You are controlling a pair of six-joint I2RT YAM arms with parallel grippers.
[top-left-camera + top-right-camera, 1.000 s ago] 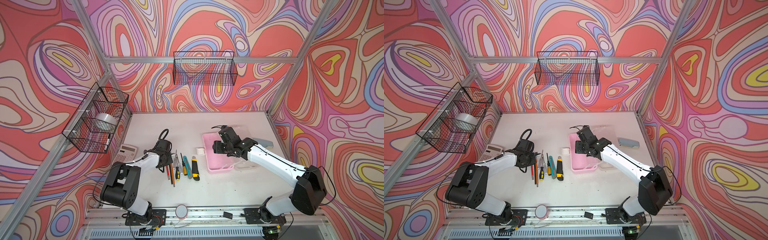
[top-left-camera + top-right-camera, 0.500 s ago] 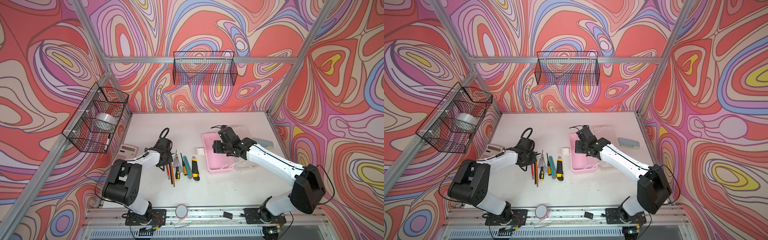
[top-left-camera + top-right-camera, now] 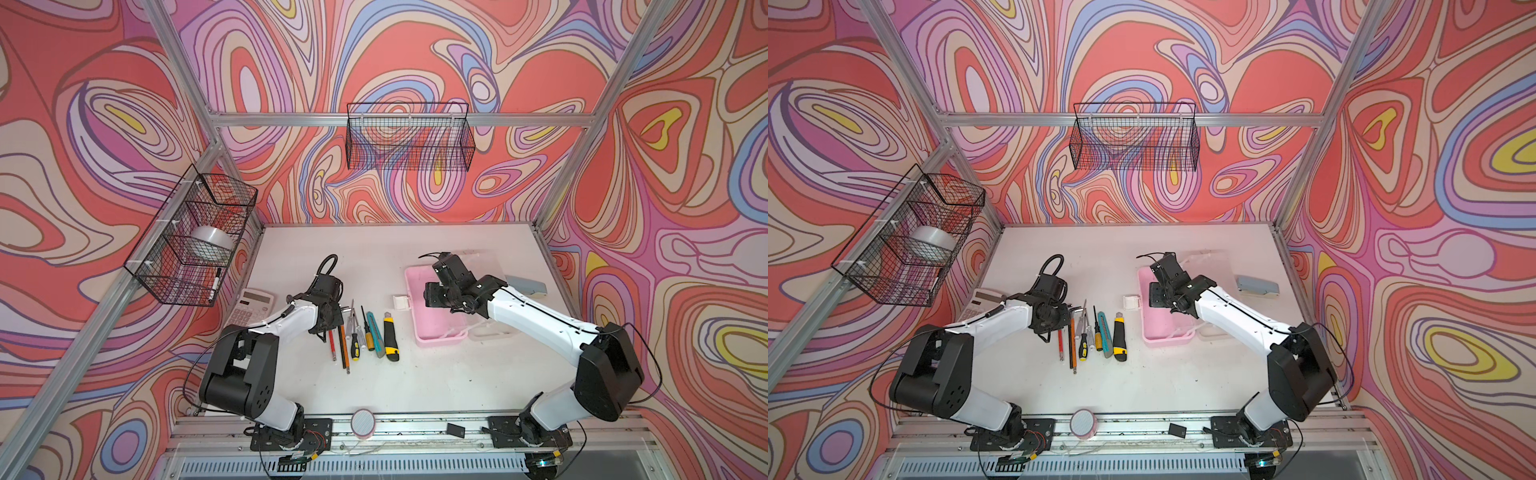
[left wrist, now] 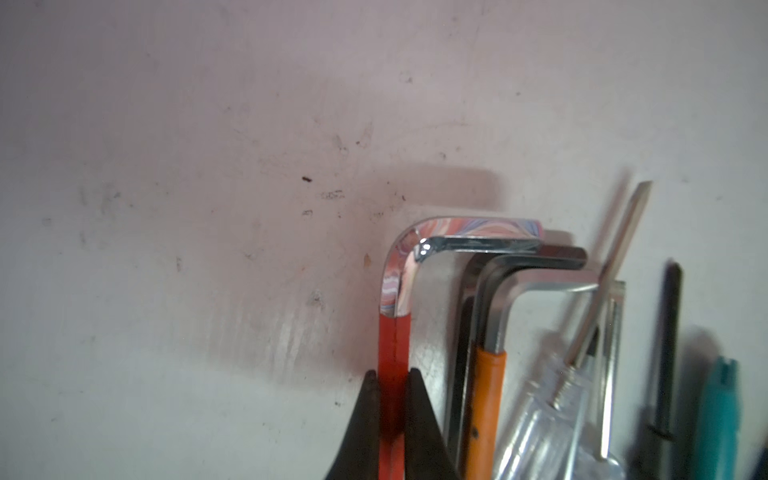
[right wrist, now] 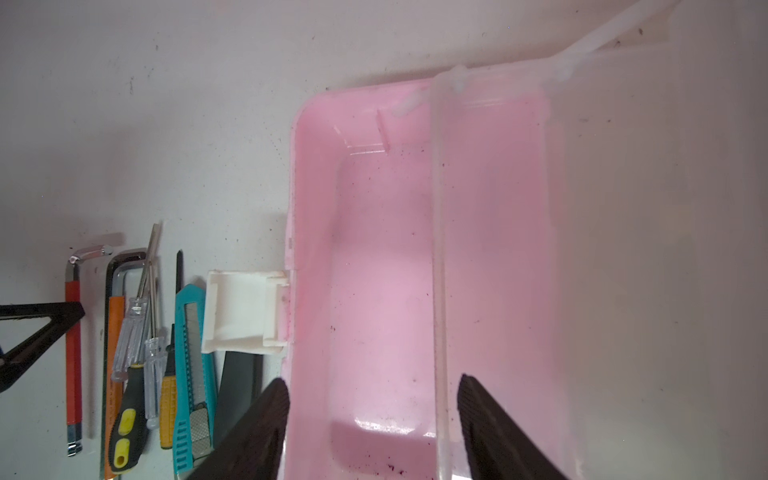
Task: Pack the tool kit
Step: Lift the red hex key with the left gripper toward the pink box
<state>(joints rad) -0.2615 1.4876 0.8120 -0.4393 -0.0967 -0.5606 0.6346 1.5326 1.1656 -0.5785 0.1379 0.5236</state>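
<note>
An open pink tool box (image 3: 440,338) (image 5: 297,166) lies at the table's right, its clear lid (image 5: 665,249) folded back and its white latch (image 5: 241,311) hanging out. My right gripper (image 5: 374,380) (image 3: 432,295) hovers open over the box's inside, holding nothing. To the left lies a row of tools: a red-sleeved hex key (image 4: 394,340) (image 3: 332,347), an orange-sleeved hex key (image 4: 486,395), screwdrivers (image 3: 354,345), a teal cutter (image 3: 375,334) and a yellow-black cutter (image 3: 390,336). My left gripper (image 4: 392,376) (image 3: 328,328) is shut on the red-sleeved hex key, which is just off the table.
A calculator (image 3: 253,305) lies left of the left arm. A grey stapler (image 3: 525,286) sits at the right wall. A pink tape roll (image 3: 363,422) stands on the front rail. Wire baskets hang on the left wall (image 3: 191,245) and back wall (image 3: 409,141).
The left gripper's jaws have closed onto the red-sleeved hex key. The right arm has stayed over the pink box.
</note>
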